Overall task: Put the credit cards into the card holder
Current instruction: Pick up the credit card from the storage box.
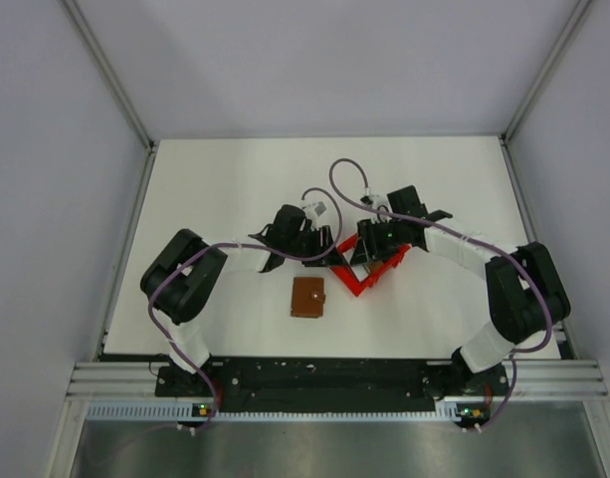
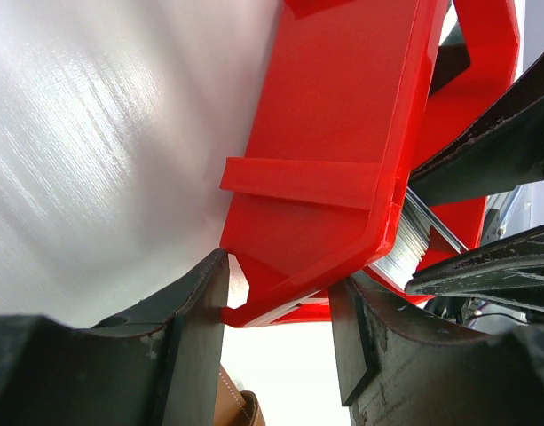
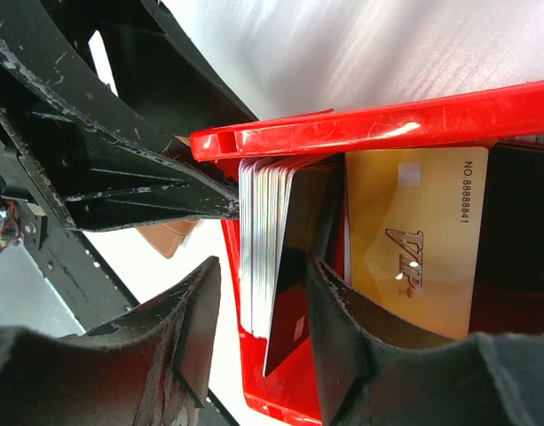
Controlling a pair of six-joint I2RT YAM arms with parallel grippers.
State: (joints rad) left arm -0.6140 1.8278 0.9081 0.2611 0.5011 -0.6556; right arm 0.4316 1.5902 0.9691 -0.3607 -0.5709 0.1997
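Note:
The card holder (image 1: 307,297) is a brown wallet lying shut on the white table, near side of the red bin (image 1: 367,271). A stack of pale credit cards (image 3: 256,240) stands on edge in the bin (image 3: 387,124), with a dark card (image 3: 294,297) leaning beside it and a gold card (image 3: 413,240) lying flat. My right gripper (image 3: 263,293) straddles the stack and dark card; a gap shows at the left finger. My left gripper (image 2: 280,293) has both fingers against the bin's (image 2: 342,98) left corner. Card edges (image 2: 405,253) show there too.
The two grippers (image 1: 329,249) (image 1: 369,247) meet over the bin at the table's middle, close to each other. The right gripper's dark fingers (image 2: 493,151) fill the right of the left wrist view. A wallet edge (image 2: 232,404) shows below the left fingers. White walls enclose the table.

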